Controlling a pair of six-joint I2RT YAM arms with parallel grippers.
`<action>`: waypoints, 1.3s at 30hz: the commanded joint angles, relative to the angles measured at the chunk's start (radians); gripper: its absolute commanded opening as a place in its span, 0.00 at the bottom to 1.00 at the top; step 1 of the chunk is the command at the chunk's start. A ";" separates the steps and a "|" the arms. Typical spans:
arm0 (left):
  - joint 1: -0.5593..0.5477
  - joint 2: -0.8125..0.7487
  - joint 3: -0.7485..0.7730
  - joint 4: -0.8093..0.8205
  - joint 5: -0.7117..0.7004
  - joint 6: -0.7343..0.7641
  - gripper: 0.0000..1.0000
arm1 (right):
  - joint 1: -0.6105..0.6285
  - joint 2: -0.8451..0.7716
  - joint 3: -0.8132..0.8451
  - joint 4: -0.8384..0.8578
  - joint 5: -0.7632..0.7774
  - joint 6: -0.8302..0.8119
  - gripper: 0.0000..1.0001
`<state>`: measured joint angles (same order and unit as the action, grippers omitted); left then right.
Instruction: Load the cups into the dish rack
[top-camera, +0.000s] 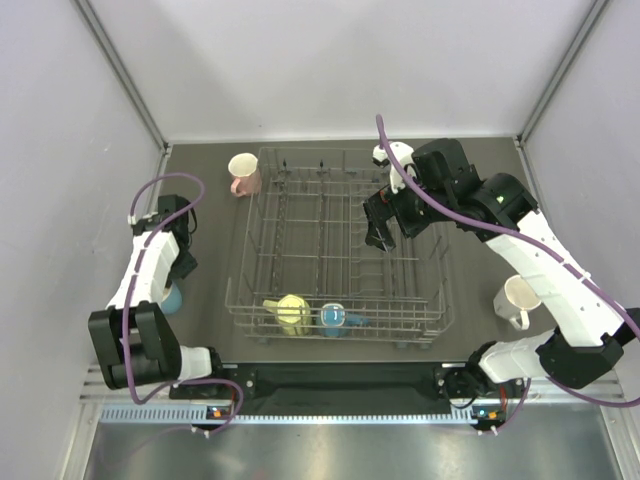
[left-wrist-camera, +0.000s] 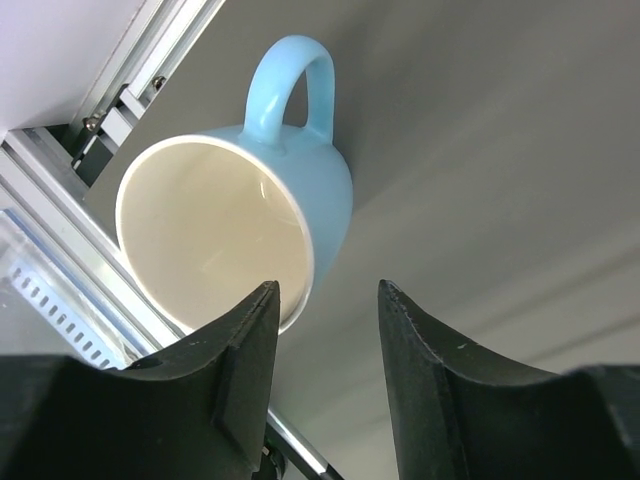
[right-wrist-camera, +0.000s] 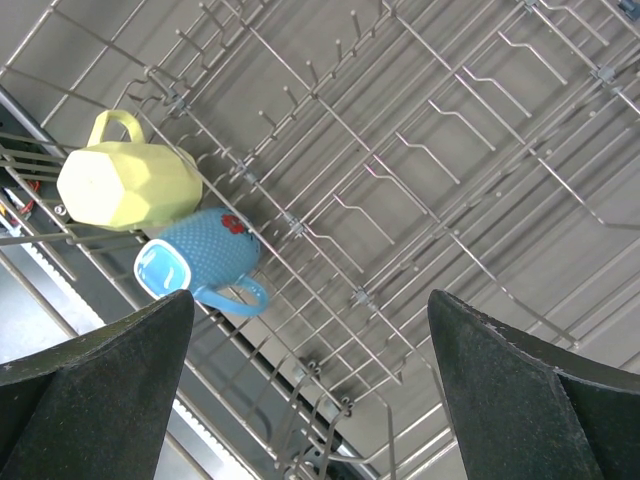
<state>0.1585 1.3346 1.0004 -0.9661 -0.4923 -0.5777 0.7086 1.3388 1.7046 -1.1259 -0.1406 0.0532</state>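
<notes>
On the tabletop left of the dish rack (top-camera: 246, 235), the light blue mug (left-wrist-camera: 310, 190) sits just ahead of the left jaws, which are apart and empty. Best to straddle its wall opposite the handle, one finger inside the rim, then clamp firmly. The right jaws hang wide apart over the rack.

A dark grey table (top-camera: 215, 250) lies between pale walls (top-camera: 340, 60), an aluminium rail (top-camera: 340, 412) along its near edge.

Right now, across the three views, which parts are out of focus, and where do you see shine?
Left wrist: left gripper dark and soft-edged, light blue mug sharp, faint sheen inside. Right wrist: right gripper blurred, dish rack crisp. Top external: even light, soft shadows.
</notes>
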 joint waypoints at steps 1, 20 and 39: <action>0.009 0.023 -0.003 0.024 -0.038 -0.013 0.49 | -0.006 -0.029 0.047 -0.008 0.015 -0.006 1.00; 0.064 0.081 -0.013 0.101 -0.048 0.073 0.36 | -0.006 -0.007 0.072 -0.018 0.003 0.000 1.00; 0.064 0.074 0.275 -0.120 0.103 -0.091 0.00 | -0.006 0.083 0.211 -0.146 0.199 0.197 1.00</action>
<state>0.2192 1.4406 1.1175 -0.9924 -0.4030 -0.6056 0.7086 1.4105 1.8362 -1.2076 -0.0357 0.1974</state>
